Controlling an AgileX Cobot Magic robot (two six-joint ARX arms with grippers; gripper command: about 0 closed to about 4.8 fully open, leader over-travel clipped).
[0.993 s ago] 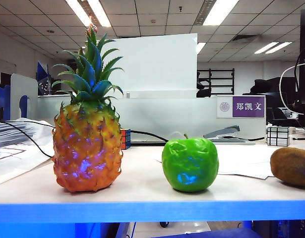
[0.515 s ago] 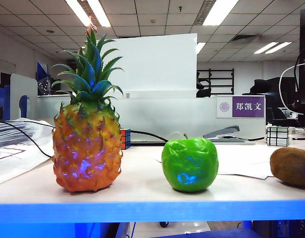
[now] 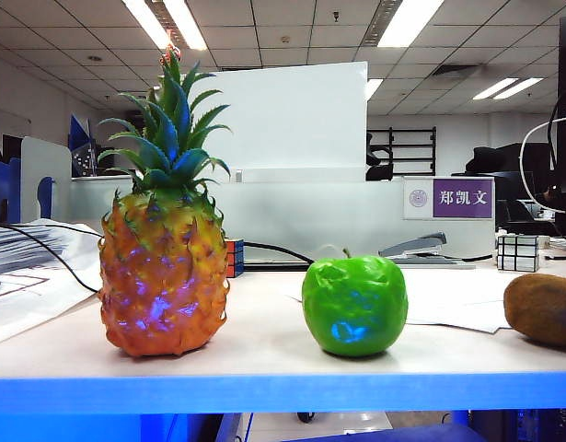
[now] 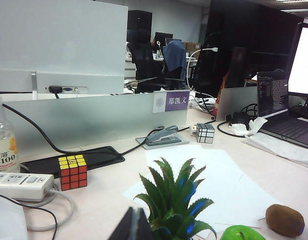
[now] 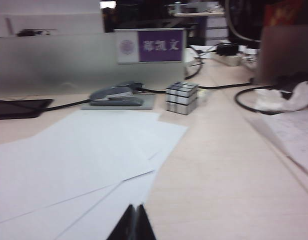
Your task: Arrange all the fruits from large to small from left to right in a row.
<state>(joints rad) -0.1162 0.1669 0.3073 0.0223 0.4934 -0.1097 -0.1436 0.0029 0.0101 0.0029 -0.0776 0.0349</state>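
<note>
You see three toy fruits standing in a row on the pale desk in the exterior view. The large orange plastic pineapple with a green spiky crown sits at about 9 o'clock from the centre of that picture. The glossy bright-green toy apple with a short stem stands at roughly 5 o'clock from centre, well apart from the pineapple. The small brown oval kiwi lies at 4 o'clock, cut by the picture's edge, near the apple but not touching it.

Neither arm shows in the exterior view. Your left gripper appears only as a dark pointed tip in the left wrist view, with its jaws pressed together and nothing between them. It hangs above the desk just beside the pineapple's crown, and you cannot tell whether it touches the leaves. In that same view the apple's top and the kiwi lie beyond the crown, toward the laptop side.

Your right gripper shows likewise as a dark tip in the right wrist view, jaws fully closed and holding nothing. It hovers over loose white paper sheets on the desk, touching no fruit.

Farther back you can make out a red-and-yellow puzzle cube, a silver mirror-faced puzzle cube, a grey stapler, and a purple name plate on the grey partition.
</note>
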